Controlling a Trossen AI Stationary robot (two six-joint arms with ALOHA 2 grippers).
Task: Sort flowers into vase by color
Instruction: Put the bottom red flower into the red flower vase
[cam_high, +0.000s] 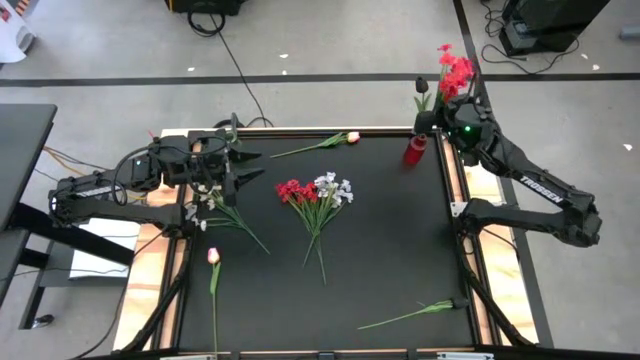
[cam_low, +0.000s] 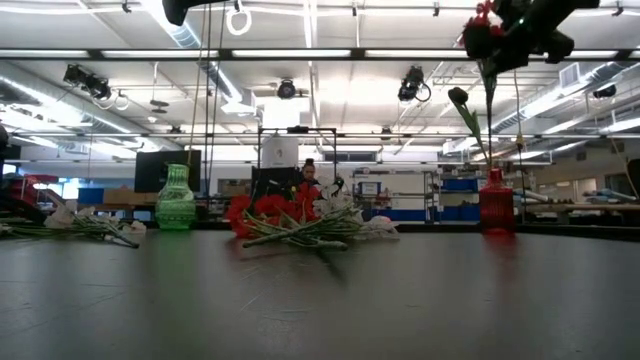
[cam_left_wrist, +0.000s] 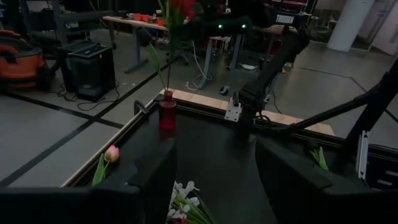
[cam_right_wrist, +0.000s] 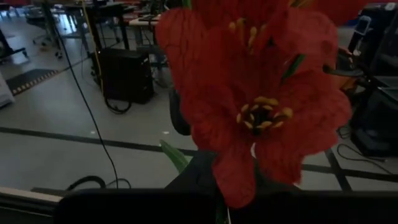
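1. Red flowers (cam_high: 456, 72) sit clamped in the right gripper (cam_high: 447, 120), fingers closed on the stem, blooms filling the right wrist view (cam_right_wrist: 261, 93), stem reaching into the red vase (cam_high: 414, 150) at the mat's far right edge
2. A red-and-white bunch (cam_high: 315, 195) lies mid-mat; pink buds lie at the far edge (cam_high: 351, 137) and near left (cam_high: 212, 256); a white spray (cam_high: 210, 200) lies under the left gripper; a green vase (cam_low: 175, 198) stands far left
3. Left gripper (cam_high: 245, 170) hovers far left, fingers spread, holding nothing
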